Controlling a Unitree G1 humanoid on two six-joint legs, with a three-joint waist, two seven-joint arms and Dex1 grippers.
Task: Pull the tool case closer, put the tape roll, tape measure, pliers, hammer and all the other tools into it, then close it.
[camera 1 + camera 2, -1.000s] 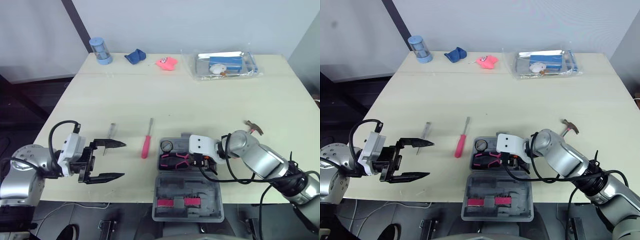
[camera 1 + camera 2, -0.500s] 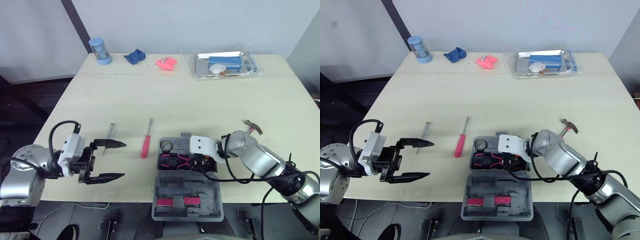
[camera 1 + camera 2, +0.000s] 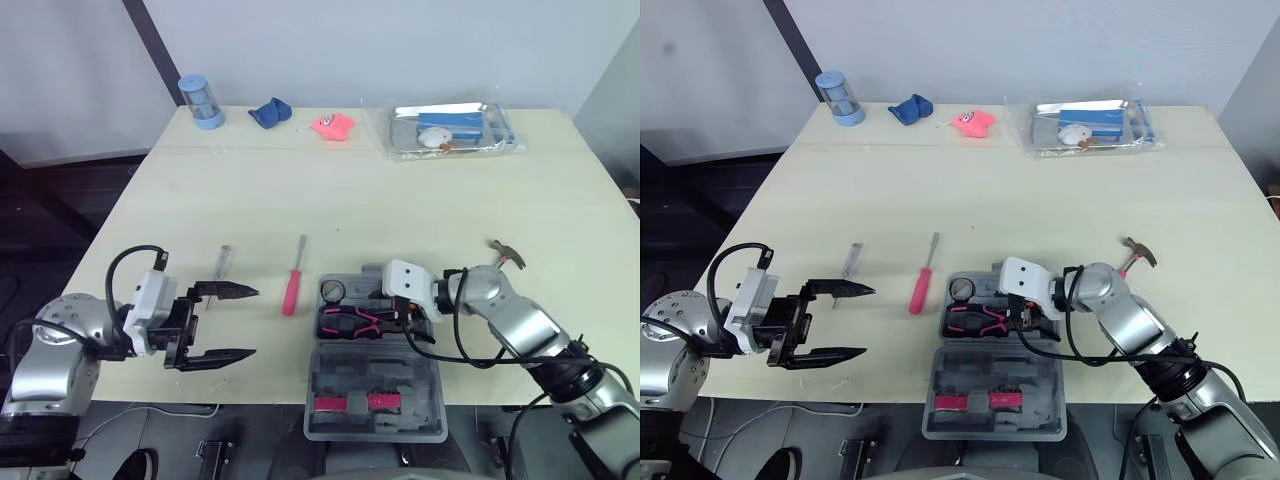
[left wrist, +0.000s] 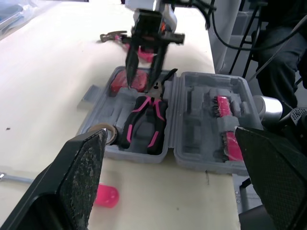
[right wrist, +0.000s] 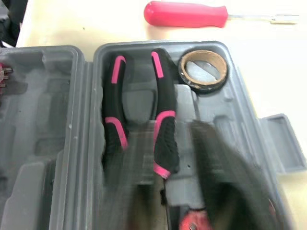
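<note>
The tool case [image 3: 400, 382] is sitting open at the near edge of the worktop [image 3: 400, 190], already holding the pliers [image 3: 350, 322], the tape roll [image 3: 333, 292] and perhaps the tape measure. The hammer [image 3: 508, 254] and the red screwdriver [image 3: 292, 283] are still lying outside, on either side of the case. The right end effector [image 4: 142, 84] is hovering slightly open and empty over the pliers, while the left end effector [image 3: 253, 322] is waiting spread wide beyond the screwdriver.

The grey plastic tool case [image 3: 375, 372] lies open at the near edge of the table [image 3: 400, 200]. Black-and-pink pliers [image 3: 348, 322] rest flat in its far half, with a brown tape roll [image 3: 333, 292] in the corner just beside them. A red-handled screwdriver [image 3: 292, 290] lies on the table just left of the case, and a small hammer [image 3: 508, 254] lies apart to its right.
</note>
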